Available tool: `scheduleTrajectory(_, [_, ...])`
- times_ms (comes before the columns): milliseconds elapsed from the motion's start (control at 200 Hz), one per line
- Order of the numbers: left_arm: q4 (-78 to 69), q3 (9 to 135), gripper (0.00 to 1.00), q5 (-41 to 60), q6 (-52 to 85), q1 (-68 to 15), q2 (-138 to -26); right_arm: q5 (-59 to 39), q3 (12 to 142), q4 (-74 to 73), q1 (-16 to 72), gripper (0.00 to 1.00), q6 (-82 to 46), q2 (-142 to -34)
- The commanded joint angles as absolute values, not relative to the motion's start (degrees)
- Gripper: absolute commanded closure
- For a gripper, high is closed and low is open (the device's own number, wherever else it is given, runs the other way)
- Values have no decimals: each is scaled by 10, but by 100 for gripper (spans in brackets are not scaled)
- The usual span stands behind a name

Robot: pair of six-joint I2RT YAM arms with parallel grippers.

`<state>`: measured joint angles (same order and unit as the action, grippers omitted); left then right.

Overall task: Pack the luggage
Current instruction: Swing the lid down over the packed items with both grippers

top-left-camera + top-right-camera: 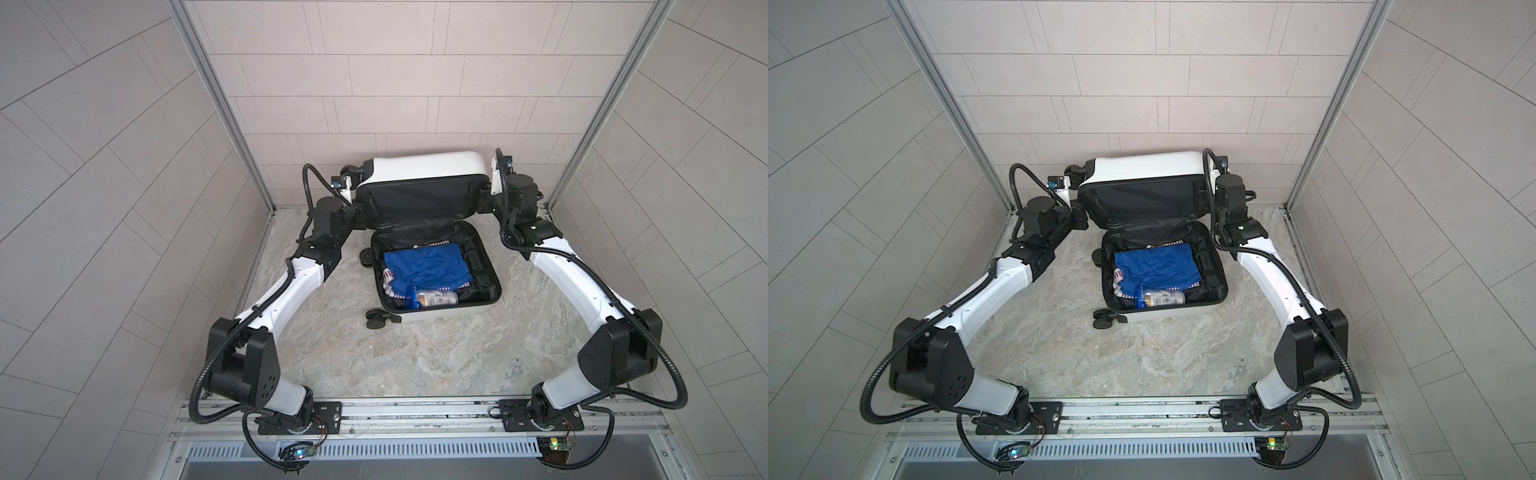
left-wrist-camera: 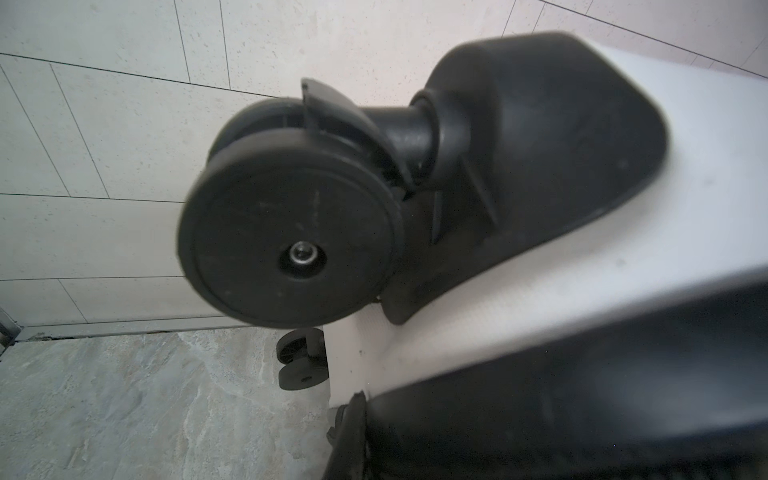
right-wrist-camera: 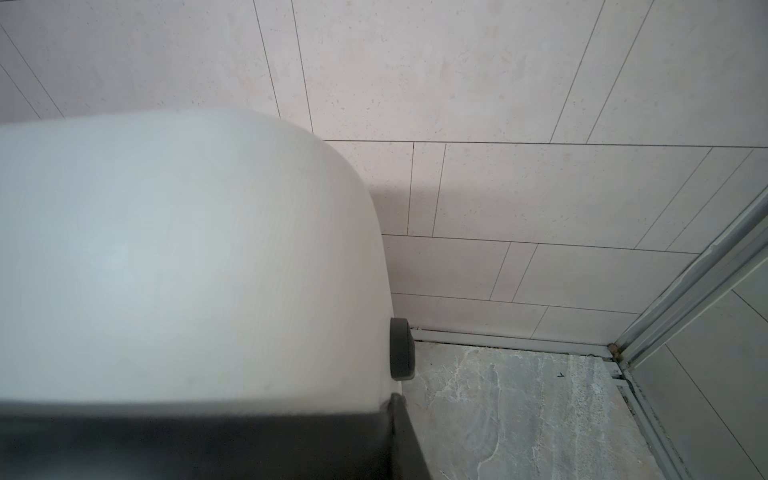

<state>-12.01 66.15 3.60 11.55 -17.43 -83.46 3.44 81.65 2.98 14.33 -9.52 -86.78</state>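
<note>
The left claw [image 1: 356,203] sat closed against the left edge of the lid [image 1: 417,200]. The right claw [image 1: 484,195] sat closed against its right edge. Whether either one pinched the rim or only pressed on it could not be told. The left wrist view was filled by a lid wheel [image 2: 291,232] beside the white shell.

The luggage [image 1: 419,165] lay open at the far middle of the worktop [image 1: 415,357]. Its base was flat, and its lid was raised steeply on the hinge with the lining facing the near side. In the base a blue cloth [image 1: 424,262] lay over a striped cloth [image 1: 387,276], with a bottle [image 1: 434,298] along the near wall.

The filling looked done, and the step in hand seemed to be closing the lid. The next move would call for both claws to swing it down toward the near side together and evenly, so that it did not twist and met the base rim squarely. The cloth would also have to stay clear of the zipper band.

Both arms reached far out from the near rail, with elbows spread wide, forearms converging on the lid and wrists turned inward.
</note>
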Motion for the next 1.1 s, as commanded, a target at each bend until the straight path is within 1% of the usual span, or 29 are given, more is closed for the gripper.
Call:
scheduleTrajectory(0, [-113, 630, 100, 98, 142, -210, -800, 7, 773, 62, 169, 100, -117, -832])
scheduleTrajectory(275, [-129, 526, 100, 65, 162, -241, -707, 36, 689, 83, 189, 100, -115, -756])
scheduleTrajectory(505, [-123, 440, 100, 15, 167, -298, -622, 68, 601, 103, 190, 100, -135, -694])
scheduleTrajectory(670, [-108, 395, 97, -7, 181, -331, -586, 81, 542, 108, 190, 100, -156, -659])
scheduleTrajectory(716, [-102, 384, 94, -12, 184, -339, -578, 82, 530, 110, 190, 100, -159, -653])
scheduleTrajectory(741, [-99, 378, 90, -16, 185, -344, -574, 82, 524, 113, 190, 100, -160, -650])
scheduleTrajectory(911, [-69, 346, 55, -35, 192, -369, -542, 98, 485, 131, 190, 100, -176, -631])
scheduleTrajectory(956, [-57, 342, 49, -35, 194, -372, -532, 100, 476, 135, 190, 96, -180, -626])
scheduleTrajectory(1011, [-39, 337, 44, -31, 199, -375, -515, 100, 468, 142, 190, 89, -184, -619])
scheduleTrajectory(1096, [-3, 332, 44, -28, 213, -380, -483, 103, 462, 165, 190, 81, -190, -605])
